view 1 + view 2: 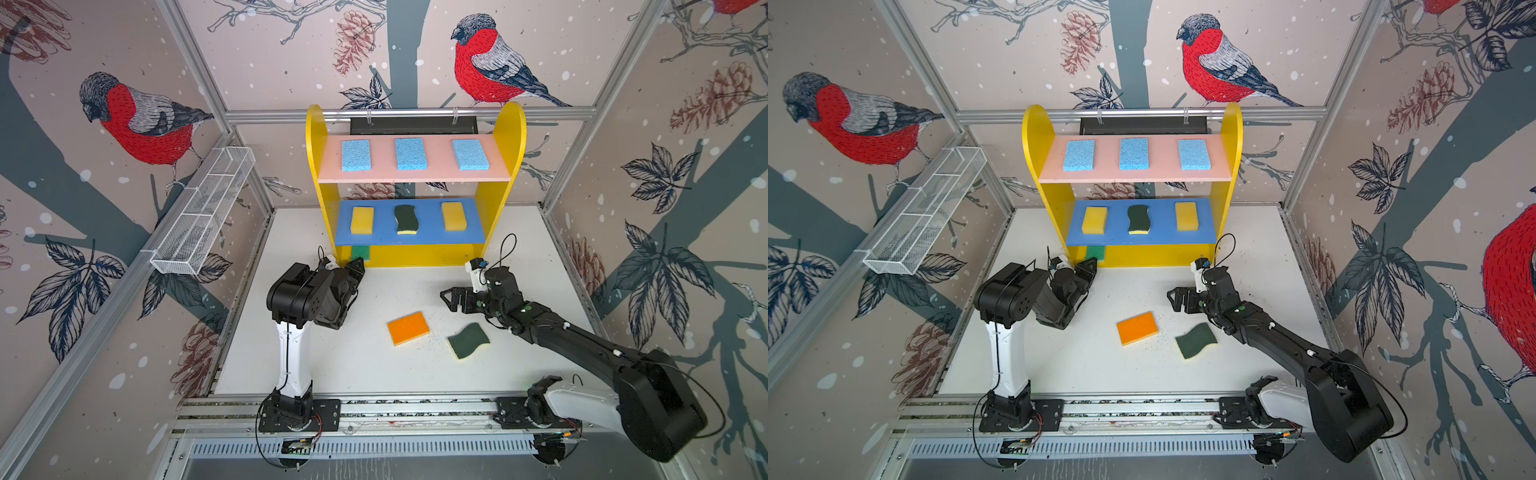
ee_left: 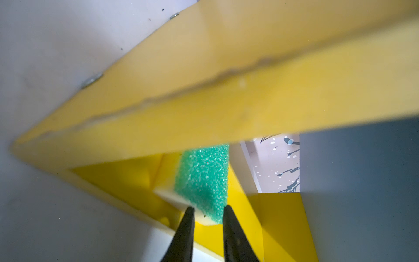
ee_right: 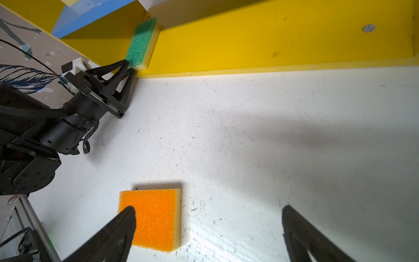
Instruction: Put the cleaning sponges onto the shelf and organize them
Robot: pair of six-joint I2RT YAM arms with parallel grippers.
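Top views. Showing nearest the lens the rail with both arm bases, well in front of the shelf. Showing in both top views, on the white table between rail and shelf, the orange-topped sponge lying flat before the shelf's middle. Showing the loose scourer near it, toward the shelf's right end, the two apart. Finding the right gripper hovering before the shelf's right half, fingers spread wide, gripping nothing. Finding the left gripper at the left end of the shelf's bottom tier, fingers narrow.

Reading the shelf tier by tier:
- pink top board carrying the left blue sponge, middle blue sponge and right blue sponge in a spaced row
- blue middle board carrying the left yellow block, shelved scourer and right yellow block
- yellow bottom board holding the green-topped sponge, mostly hidden under the blue board, just beside the shelf's left side

Noting the white wire basket on the wall frame, well left of the shelf.

Left wrist view. Showing nearest the two black fingers, narrow, pinching the near end of the green-topped sponge inside the shelf's bottom tier, with a blurred yellow shelf edge across the picture.

Right wrist view. Showing nearest the right gripper with its fingers far apart and the orange-topped sponge partly behind one of them, well in front of the shelf. Showing farther off the left gripper clamped on the near end of the green-topped sponge at the front of the shelf's bottom board. Not telling whether resting on that board or held just over it.
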